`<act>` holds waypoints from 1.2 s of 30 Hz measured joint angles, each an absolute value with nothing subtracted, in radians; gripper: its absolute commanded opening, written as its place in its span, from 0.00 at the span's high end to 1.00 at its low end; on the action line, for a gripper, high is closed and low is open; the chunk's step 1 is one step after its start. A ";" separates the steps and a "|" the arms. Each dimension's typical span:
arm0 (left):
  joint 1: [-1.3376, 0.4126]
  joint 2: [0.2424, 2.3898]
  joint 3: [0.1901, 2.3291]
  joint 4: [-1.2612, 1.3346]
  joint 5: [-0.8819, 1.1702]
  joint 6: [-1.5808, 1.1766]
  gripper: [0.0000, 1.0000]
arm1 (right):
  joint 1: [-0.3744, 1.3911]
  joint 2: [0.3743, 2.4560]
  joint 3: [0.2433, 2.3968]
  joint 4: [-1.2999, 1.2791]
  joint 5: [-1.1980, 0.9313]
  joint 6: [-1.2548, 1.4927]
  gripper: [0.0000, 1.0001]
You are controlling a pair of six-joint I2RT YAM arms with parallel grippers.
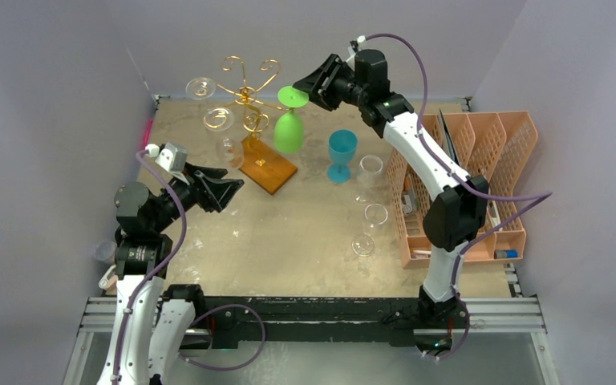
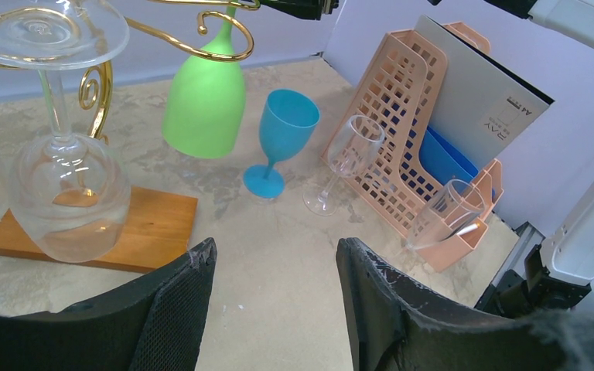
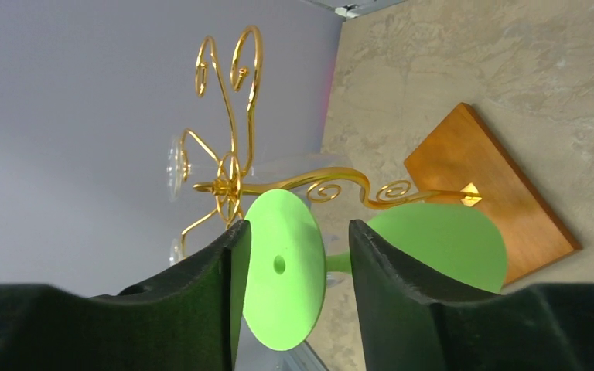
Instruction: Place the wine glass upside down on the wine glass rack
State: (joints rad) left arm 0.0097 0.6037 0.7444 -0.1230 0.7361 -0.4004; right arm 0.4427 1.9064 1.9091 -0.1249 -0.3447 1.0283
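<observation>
Hanging green wine glass (image 1: 289,132) upside down on gold rack (image 1: 271,167), right gripper (image 3: 298,232) parted around its foot, seemingly not pinching; next, back straight out.

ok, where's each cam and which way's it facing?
Top external: above, behind the bases, looking down on the table; left arm, right arm show.
Left wrist: high, facing the orange organizer; own open jaws at bottom.
Right wrist: rolled sideways, facing the wine glass rack; jaws flank the foot of the green wine glass.
All three share rack and glass.
</observation>
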 measured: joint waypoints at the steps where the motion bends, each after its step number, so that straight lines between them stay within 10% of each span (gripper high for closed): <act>1: 0.010 0.604 0.744 -0.124 0.736 -0.400 0.42 | 0.443 1.906 1.909 -0.128 -0.339 1.022 0.43; 36: 0.010 0.611 0.762 -0.162 0.705 -0.401 0.28 | 0.469 1.201 1.607 -0.704 -0.179 0.358 0.47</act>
State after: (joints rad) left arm 0.0097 0.6113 0.7620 -0.1619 0.7048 -0.4007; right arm 0.4686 1.2011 1.6070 -0.7040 -0.1795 0.3580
